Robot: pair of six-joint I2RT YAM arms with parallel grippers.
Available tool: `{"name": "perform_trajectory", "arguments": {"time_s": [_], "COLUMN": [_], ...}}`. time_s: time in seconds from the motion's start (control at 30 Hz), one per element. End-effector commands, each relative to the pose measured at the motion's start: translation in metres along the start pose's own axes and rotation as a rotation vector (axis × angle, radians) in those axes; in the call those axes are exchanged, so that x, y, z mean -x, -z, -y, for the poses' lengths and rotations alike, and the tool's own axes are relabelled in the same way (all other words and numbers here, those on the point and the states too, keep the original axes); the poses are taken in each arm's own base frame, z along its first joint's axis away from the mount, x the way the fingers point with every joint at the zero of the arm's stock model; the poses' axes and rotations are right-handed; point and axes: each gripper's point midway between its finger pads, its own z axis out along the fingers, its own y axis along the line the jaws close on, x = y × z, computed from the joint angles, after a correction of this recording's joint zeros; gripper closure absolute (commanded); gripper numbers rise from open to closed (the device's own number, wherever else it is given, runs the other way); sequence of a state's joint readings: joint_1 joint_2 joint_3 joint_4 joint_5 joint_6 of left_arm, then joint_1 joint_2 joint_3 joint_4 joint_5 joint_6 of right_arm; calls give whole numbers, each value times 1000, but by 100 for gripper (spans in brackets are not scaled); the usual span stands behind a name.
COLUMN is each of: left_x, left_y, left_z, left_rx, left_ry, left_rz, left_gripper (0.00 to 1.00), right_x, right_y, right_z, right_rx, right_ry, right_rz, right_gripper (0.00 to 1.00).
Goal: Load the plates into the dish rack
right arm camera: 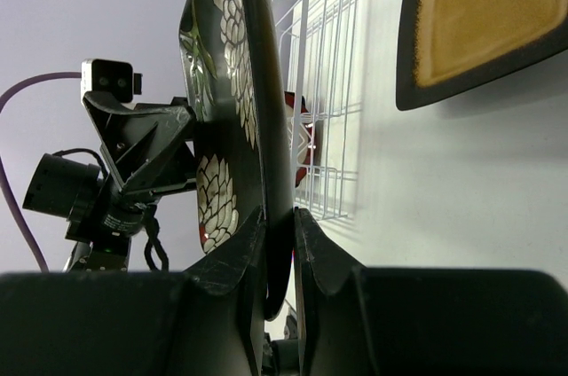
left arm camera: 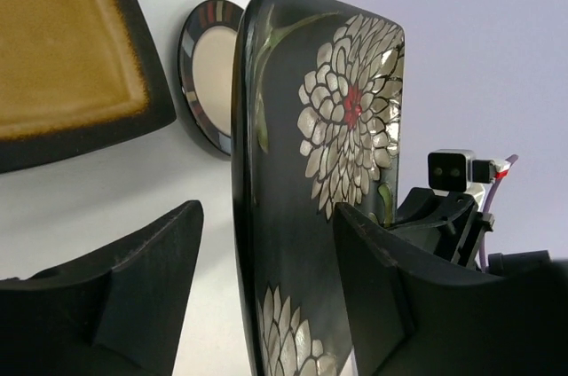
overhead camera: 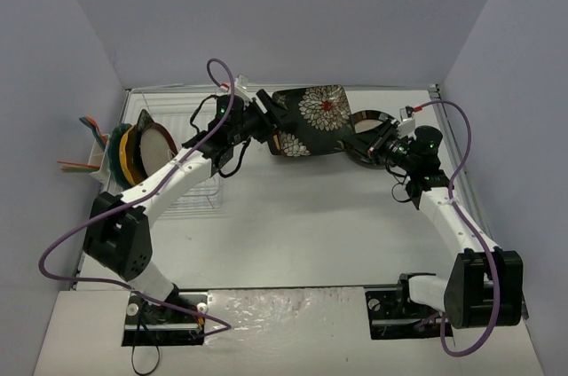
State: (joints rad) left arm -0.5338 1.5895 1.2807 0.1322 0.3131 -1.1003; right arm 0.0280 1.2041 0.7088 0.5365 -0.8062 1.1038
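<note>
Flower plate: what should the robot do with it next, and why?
Probably shut the left gripper: its jaws stand open either side of the plate, with a gap showing. The right gripper alone pinches the plate's edge. The left needs a hold before the right lets go.

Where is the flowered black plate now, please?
The plate hangs far centre in the top view, clamped by the right gripper, the open left gripper straddling it.

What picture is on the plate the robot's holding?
The black plate has white flowers with red centres; left wrist view shows it best.
</note>
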Motion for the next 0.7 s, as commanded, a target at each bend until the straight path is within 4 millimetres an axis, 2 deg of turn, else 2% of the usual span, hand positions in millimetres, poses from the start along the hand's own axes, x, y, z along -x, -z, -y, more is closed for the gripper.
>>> {"name": "perform_trajectory", "arguments": {"time_s": [0.0,0.13,0.17,0.3,0.33,0.37,0.43,0.5,0.6,0.67], "left_x": [27,27,27,28,28,28,30,37,50,59], "left_y": [8,8,8,13,14,16,22,31,46,59], "left_z": [67,71,72,69,68,68,66,64,56,52], "left_rx": [-200,-218,-218,-203,-196,-190,-169,-145,-92,-59], "left_ry": [-21,-33,-35,-60,-74,-95,-122,-164,-211,-247], "left_rz": [88,85,85,89,89,90,92,103,123,131], "left_gripper": [54,91,98,100,100,100,100,100,100,100], "right_x": [7,3,2,1,1,1,0,2,6,8], "right_y": [16,16,16,16,16,15,16,16,19,20], "right_z": [-79,-74,-72,-63,-59,-54,-42,-34,-26,-23], "right_rx": [255,245,238,201,180,145,79,31,-25,-42], "right_ry": [177,172,171,185,190,190,224,255,291,302], "right_rz": [32,24,21,19,19,18,9,14,24,26], "right_gripper": [100,100,100,100,97,88,58,34,13,4]}}
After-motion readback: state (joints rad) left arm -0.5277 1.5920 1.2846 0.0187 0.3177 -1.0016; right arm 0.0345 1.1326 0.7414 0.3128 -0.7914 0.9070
